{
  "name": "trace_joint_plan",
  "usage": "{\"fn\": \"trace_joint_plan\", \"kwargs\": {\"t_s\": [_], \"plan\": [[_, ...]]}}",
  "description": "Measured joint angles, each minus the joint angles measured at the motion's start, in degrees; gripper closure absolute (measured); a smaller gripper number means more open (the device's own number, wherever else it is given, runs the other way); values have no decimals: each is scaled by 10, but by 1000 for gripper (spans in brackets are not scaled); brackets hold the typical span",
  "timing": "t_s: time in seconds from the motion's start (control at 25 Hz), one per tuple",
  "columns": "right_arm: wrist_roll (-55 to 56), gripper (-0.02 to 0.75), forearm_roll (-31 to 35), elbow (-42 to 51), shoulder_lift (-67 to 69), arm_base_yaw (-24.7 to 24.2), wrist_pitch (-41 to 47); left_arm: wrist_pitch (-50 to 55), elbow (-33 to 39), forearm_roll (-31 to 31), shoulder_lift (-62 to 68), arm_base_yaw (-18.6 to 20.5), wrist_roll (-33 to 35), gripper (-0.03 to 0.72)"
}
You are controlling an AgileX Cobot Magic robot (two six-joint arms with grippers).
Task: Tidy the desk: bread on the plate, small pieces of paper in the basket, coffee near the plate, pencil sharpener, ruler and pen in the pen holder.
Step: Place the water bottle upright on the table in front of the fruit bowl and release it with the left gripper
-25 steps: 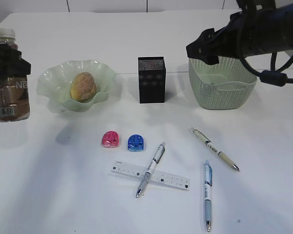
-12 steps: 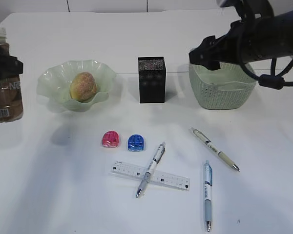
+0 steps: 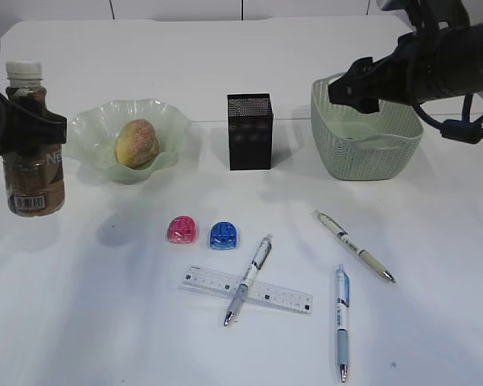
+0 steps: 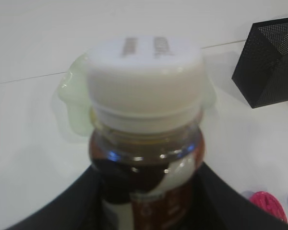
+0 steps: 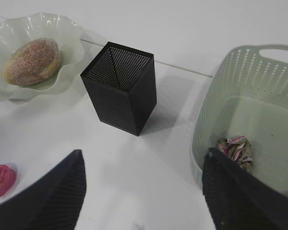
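Coffee bottle (image 3: pixel 32 153), clamped in the left gripper (image 3: pixel 34 129), has swung in beside the plate (image 3: pixel 92 129). Right gripper (image 5: pixel 141 191), wide open and empty, backed off the basket (image 3: pixel 370 153); paper's in.

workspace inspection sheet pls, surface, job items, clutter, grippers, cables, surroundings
surface: white table, no spills seen
job's things: bread on green plate; crumpled paper in basket; coffee bottle held left of plate; pink sharpener, blue sharpener, ruler and three pens lie loose; one pen crosses the ruler; pen holder looks empty
clutter: nothing seen
grippers: left gripper shut on the bottle; right gripper open, empty, above table by the basket
cables: black cable on right arm
surroundings: white wall panels behind
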Motion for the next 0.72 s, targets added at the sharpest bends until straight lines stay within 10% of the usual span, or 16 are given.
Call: {"fn": "trace_joint_plan", "kwargs": {"t_s": [0.72], "plan": [[2, 152, -8, 0, 0, 0, 33, 102, 7, 42, 0, -3, -2, 381]]}}
